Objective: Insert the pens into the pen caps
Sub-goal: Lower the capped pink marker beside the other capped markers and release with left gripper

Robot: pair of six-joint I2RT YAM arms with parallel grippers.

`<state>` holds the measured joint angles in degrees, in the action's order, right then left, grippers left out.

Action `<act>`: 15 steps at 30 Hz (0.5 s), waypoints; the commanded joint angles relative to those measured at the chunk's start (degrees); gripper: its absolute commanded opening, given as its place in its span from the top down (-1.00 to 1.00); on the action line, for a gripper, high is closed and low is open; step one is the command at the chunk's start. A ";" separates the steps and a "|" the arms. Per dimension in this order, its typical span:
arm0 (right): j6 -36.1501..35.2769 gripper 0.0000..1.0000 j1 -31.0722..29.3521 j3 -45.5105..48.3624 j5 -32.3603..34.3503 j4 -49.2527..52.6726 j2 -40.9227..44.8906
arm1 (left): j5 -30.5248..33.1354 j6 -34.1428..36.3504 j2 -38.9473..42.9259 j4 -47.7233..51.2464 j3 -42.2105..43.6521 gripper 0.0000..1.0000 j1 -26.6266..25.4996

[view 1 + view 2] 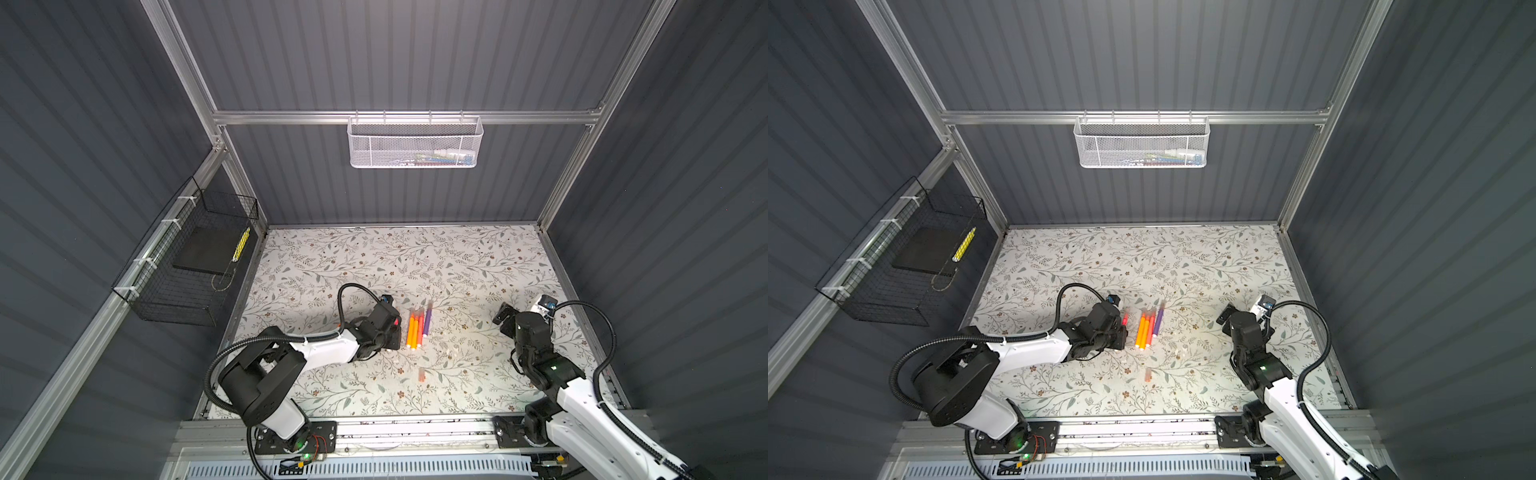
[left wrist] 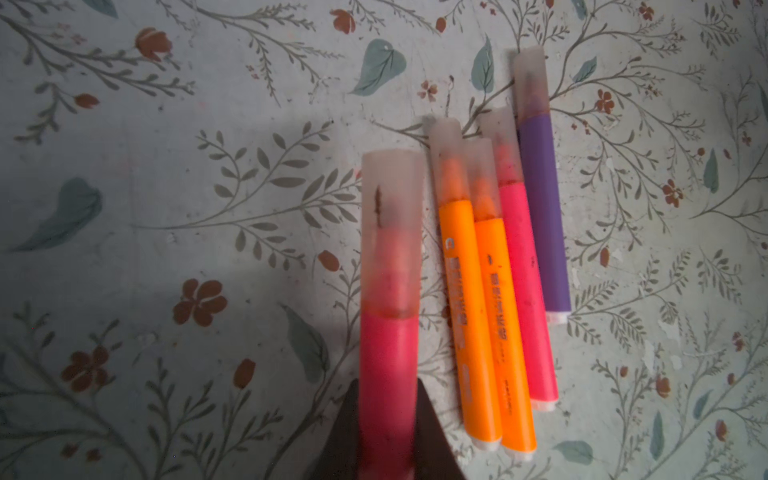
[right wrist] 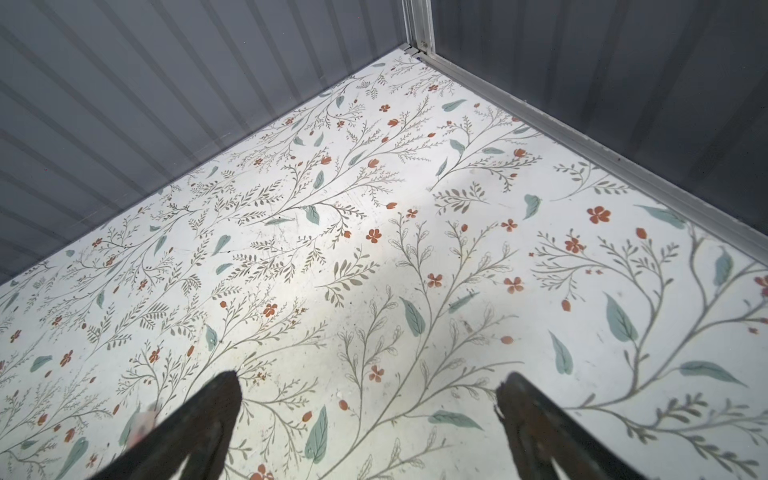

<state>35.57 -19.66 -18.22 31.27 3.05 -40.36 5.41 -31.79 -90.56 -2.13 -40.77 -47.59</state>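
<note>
Pink-red, capped: found that pen (image 2: 388, 332) clamped in left gripper (image 2: 388, 392) at middle of table (image 1: 332, 257), just beside 4 capped pens (image 2: 465, 291). Found right gripper (image 3: 370, 395) splayed, empty, toward right edge. Judged setting-down step in hand; expected to need release next, then lone short tube toward front edge.

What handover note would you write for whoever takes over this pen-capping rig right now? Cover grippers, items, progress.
Left gripper: shut on a pink-red marker pen already wearing its frosted translucent cap, beside the row.
Right gripper: open, empty, over the floral table.
Row on the table: two orange marker pens, second pink-red pen, purple pen, all capped.
Apart, nearer the front: short pale tube with orange end, too small to identify.
Done: five pens capped. Left: set the held pen down, check that tube.
</note>
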 commanded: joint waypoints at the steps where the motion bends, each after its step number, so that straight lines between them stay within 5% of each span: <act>1: -1.11 -0.98 0.24 0.33 -0.10 -0.66 1.15 | 0.64 -0.77 -0.69 1.95 -1.57 0.94 -0.23; 15: -1.14 -0.98 0.24 0.72 -1.03 -0.50 1.77 | 0.83 0.02 1.85 2.09 -1.40 0.43 -0.24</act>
<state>35.33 -19.66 -18.00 30.17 2.83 -39.07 6.02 -31.79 -90.56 -1.17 -40.84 -47.59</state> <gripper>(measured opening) 0.989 0.282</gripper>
